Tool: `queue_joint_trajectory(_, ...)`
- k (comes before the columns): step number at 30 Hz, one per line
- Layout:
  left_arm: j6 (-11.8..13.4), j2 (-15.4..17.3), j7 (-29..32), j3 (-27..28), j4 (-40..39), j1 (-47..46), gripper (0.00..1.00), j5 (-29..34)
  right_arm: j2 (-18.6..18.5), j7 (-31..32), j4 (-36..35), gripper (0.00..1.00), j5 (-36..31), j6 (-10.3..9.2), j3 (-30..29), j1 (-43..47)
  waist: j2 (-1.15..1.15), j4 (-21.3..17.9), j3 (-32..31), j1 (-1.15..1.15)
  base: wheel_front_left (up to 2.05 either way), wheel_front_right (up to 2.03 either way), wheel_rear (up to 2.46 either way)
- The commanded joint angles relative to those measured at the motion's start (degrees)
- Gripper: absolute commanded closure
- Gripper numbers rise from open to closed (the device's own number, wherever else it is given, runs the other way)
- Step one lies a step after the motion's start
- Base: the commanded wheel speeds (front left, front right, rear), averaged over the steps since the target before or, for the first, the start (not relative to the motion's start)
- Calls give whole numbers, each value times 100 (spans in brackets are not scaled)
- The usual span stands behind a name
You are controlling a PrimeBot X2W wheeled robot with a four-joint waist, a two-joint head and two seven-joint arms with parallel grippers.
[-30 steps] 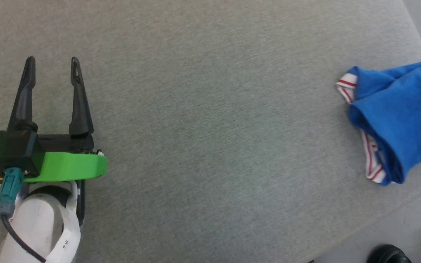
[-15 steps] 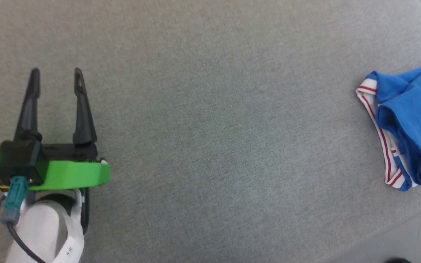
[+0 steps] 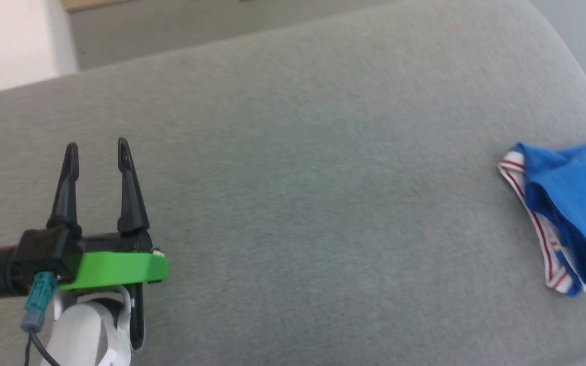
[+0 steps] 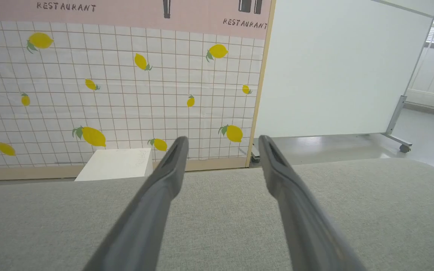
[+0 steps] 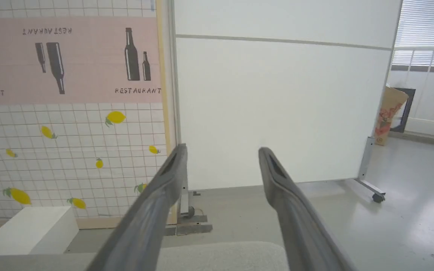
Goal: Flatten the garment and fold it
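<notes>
**Figure: Layout of the work surface and what stands behind it.**
The crumpled bright blue cotton T-shirt with striped trim [image 3: 573,203] lies on the wide grey fabric-covered surface [image 3: 323,178], at its right edge in the head view (partly cut off by the frame). It is well apart from the left gripper [image 3: 97,145], which is over the surface's left part with its fingers pointing toward the far edge. Beyond that edge, in the left wrist view, a white rectangular box [image 4: 113,163] stands before a lemon-printed grid wall panel [image 4: 126,94]. A white wheeled partition board [image 4: 337,67] stands to the panel's right. The right gripper [image 5: 222,148] points over the far edge, toward where panel and board meet.
</notes>
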Motion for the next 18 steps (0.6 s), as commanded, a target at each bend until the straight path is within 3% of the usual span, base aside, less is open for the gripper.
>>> queue_joint_trajectory(1,-24,-21,-49,32,37,75,0,-79,263,-22,-218,0,-46,-9,-113,235,0,712,-669,1,0,0,0)
queue_joint_trajectory(12,-3,-183,-128,36,273,33,0,-170,2438,22,-1707,0,-1374,-9,-983,1728,0,1500,-1086,1,0,0,0)
queue_joint_trajectory(18,-50,-308,-156,-33,484,2,0,-166,2799,-251,-1750,0,-1777,-9,-1158,2556,0,1637,-1211,1,0,0,0)
